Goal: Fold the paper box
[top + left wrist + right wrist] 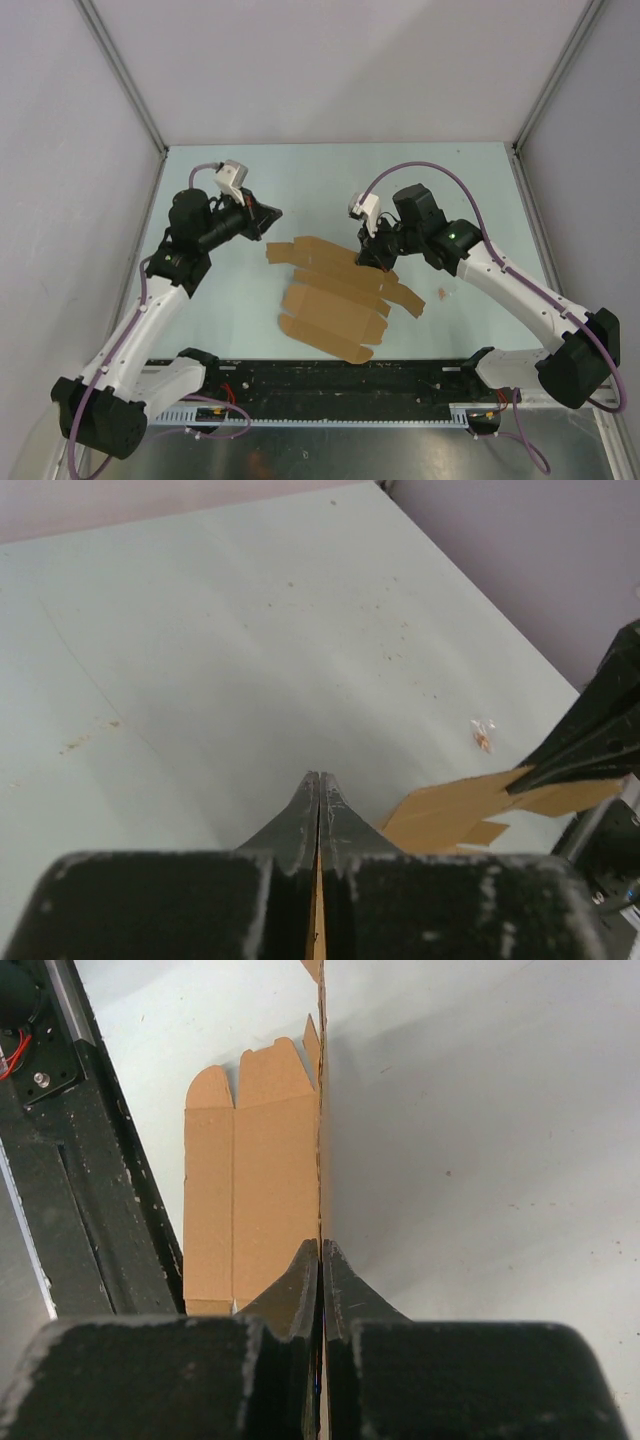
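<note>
The paper box (330, 300) lies as a flat brown die-cut sheet with flaps in the middle of the table. My right gripper (376, 264) is shut on its far right edge. In the right wrist view that edge rises straight up from the closed tips of the right gripper (321, 1245), and the creased panels of the paper box (260, 1180) lie flat to the left. My left gripper (276, 213) is in the air near the sheet's far left flap. In the left wrist view the left gripper (319, 777) is shut, with a thin brown strip of cardboard showing beyond its fingers. More of the paper box (450, 815) shows to the right.
A small orange scrap (441, 293) lies on the table right of the sheet, also visible as the scrap (482, 736) in the left wrist view. The black rail (330, 378) with the arm bases runs along the near edge. Grey walls close in the left, right and back.
</note>
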Robot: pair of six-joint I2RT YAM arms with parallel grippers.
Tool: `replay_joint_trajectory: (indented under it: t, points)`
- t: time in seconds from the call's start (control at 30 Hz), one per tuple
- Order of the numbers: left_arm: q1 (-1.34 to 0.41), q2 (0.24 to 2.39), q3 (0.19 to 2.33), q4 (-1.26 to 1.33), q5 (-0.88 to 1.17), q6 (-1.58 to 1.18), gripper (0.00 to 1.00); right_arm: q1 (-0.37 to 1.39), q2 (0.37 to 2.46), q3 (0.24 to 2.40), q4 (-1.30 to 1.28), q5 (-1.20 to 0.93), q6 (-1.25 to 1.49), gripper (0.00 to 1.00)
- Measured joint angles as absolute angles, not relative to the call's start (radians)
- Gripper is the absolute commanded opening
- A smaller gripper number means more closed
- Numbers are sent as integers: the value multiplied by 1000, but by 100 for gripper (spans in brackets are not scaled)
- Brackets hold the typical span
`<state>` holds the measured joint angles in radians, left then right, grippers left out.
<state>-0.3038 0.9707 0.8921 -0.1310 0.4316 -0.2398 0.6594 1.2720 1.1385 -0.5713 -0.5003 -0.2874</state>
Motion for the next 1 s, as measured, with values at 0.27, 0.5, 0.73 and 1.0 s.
replay_joint_trajectory:
  t: [0.27, 0.5, 0.73, 1.0]
  points:
    - [-273, 974, 890, -128, 623, -223, 64, 660, 1272, 1139, -575, -478, -273, 0]
    - [-273, 920, 869, -121, 801, -156, 79, 660, 1272, 1139, -580, -479, -273, 0]
    - [-277, 940, 842, -132, 818, -106, 80, 660, 1272, 1139, -595, -487, -274, 0]
    - [-356, 1018, 832, -142, 796, -69, 69, 664, 1272, 1139, -601, -506, -274, 0]
